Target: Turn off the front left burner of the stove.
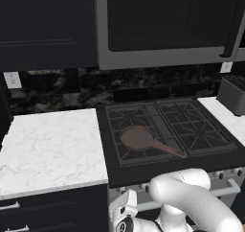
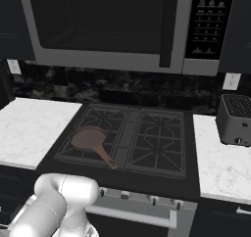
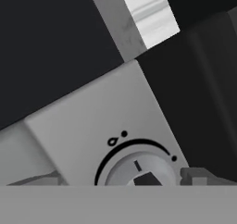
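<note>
The stove is black, with four grate squares on top and a silver front. A brown frying pan sits on the front left burner, its handle pointing to the front right. My arm bends down in front of the stove, and the hand is low at the left end of the silver front. The hand view looks from very close at a round silver knob ringed by a black arc, at the panel's corner. The finger tips are hidden, so their state is unclear.
White marble counter lies left of the stove and right of it. A grey toaster stands on the right counter. A microwave hangs above the cooktop. Small knobs and a bar handle cross the stove's front.
</note>
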